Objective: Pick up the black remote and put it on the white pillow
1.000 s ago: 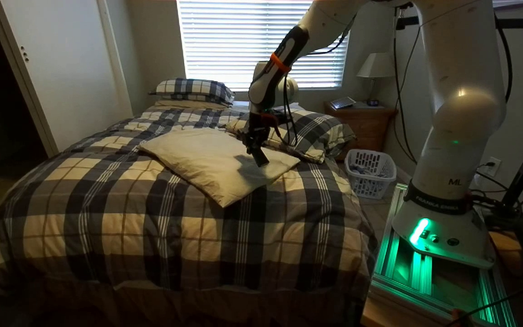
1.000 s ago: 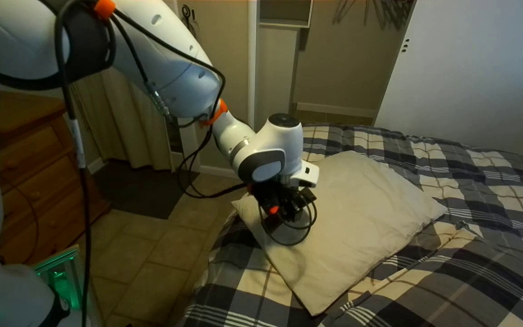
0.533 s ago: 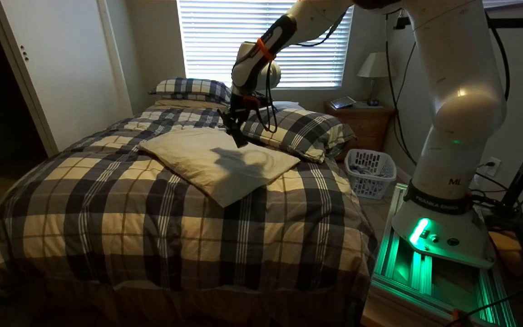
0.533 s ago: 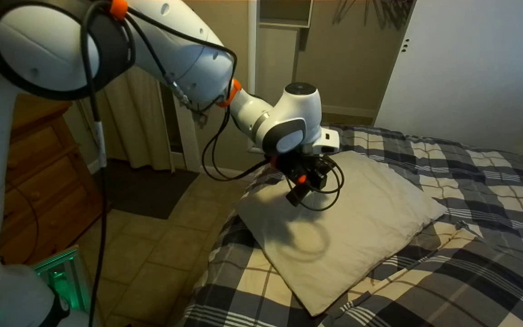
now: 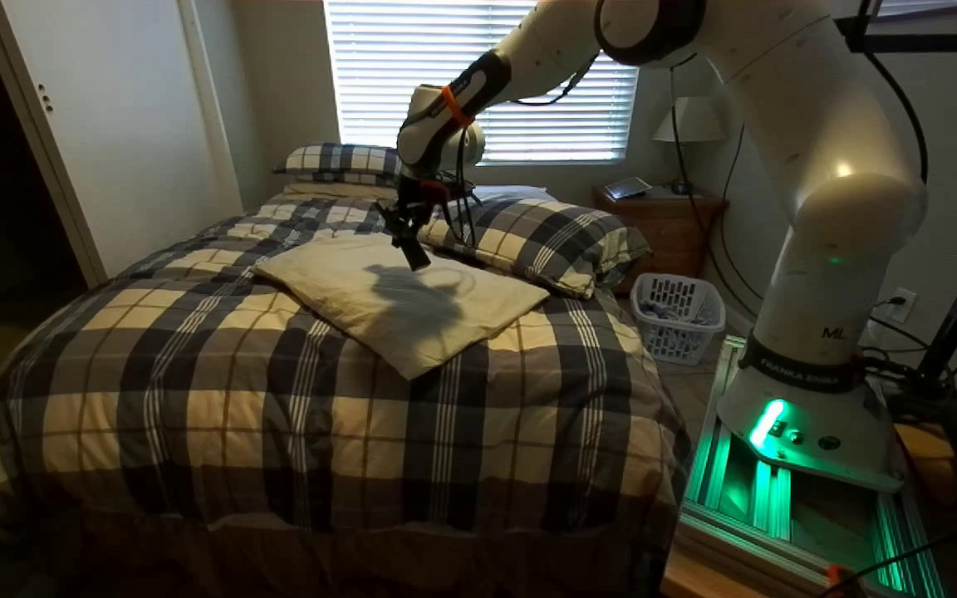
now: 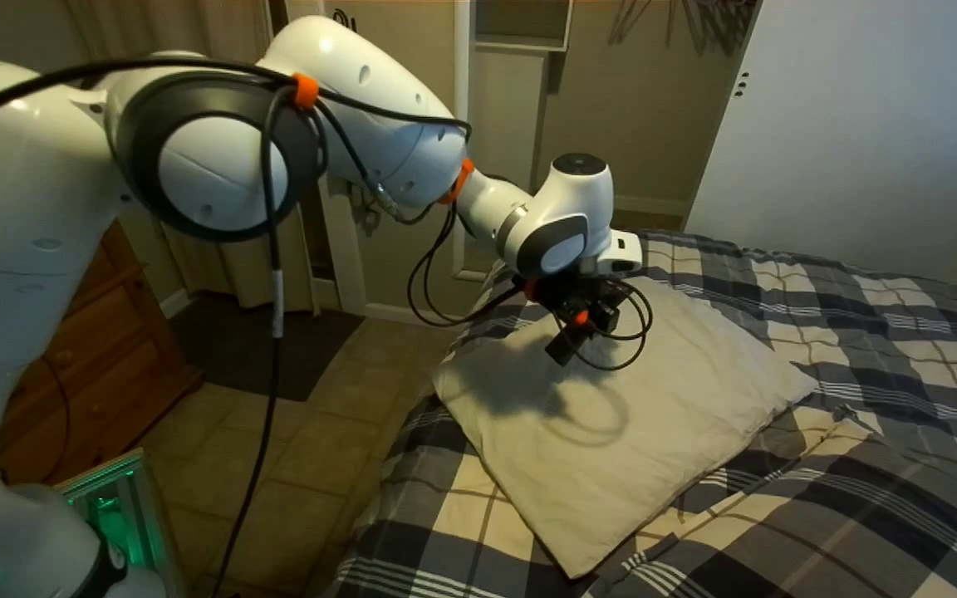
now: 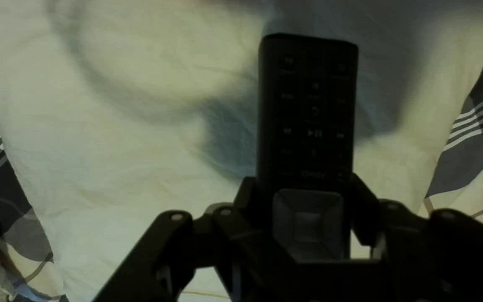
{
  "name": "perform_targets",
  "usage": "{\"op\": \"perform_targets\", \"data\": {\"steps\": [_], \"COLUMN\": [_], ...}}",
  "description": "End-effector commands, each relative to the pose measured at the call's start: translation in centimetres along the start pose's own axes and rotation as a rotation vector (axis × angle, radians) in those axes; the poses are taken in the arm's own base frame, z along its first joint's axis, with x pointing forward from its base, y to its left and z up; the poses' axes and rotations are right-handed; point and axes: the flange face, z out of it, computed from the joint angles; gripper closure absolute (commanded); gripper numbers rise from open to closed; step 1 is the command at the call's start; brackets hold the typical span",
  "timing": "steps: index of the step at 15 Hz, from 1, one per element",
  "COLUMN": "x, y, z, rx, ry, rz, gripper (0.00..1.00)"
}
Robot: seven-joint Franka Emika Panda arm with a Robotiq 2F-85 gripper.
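My gripper (image 7: 303, 195) is shut on the black remote (image 7: 308, 105), with a finger on each long side near its grey square pad. The remote points out past the fingertips. In both exterior views the gripper (image 5: 405, 226) (image 6: 582, 322) holds the remote (image 5: 413, 254) (image 6: 561, 348) tilted, above the white pillow. The white pillow (image 5: 337, 278) lies flat on the bed, and it also shows in the other views (image 6: 661, 432) (image 7: 141, 167). The gripper's shadow falls on the pillow, apart from the remote. The remote's lower end is hidden by the gripper in the wrist view.
A plaid pillow (image 5: 545, 237) lies beside the white pillow on the plaid bed (image 5: 279, 448). Another plaid pillow (image 5: 345, 162) lies at the bed's head. A white laundry basket (image 5: 678, 320) and a wooden nightstand (image 5: 669, 228) stand beside the bed. Cables (image 6: 271, 399) hang from the arm.
My gripper has risen off the pillow's near corner area with the remote held and moved across toward the pillow's middle. In the last half second it moved only a little further the same way.
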Motion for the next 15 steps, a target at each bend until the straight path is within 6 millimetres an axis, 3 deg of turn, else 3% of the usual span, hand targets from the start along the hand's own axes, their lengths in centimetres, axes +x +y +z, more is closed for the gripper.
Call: {"op": "perform_targets", "data": {"steps": [1, 3, 4, 6, 12, 15], "x": [1.9, 2.3, 2.4, 2.6, 1.7, -0.3], "y": [-0.3, -0.8, -1.2, -1.9, -4.6, -6.0], "z": [1.3, 1.3, 0.8, -0.4, -6.4, -10.0], "rx": [0.008, 0.013, 0.013, 0.010, -0.033, -0.100], "ry": [-0.002, 0.005, 0.011, 0.029, 0.036, 0.051], "rz": [-0.018, -0.019, -0.019, -0.026, 0.009, 0.016], "gripper": [0.21, 0.14, 0.06, 0.00, 0.00, 0.00]}}
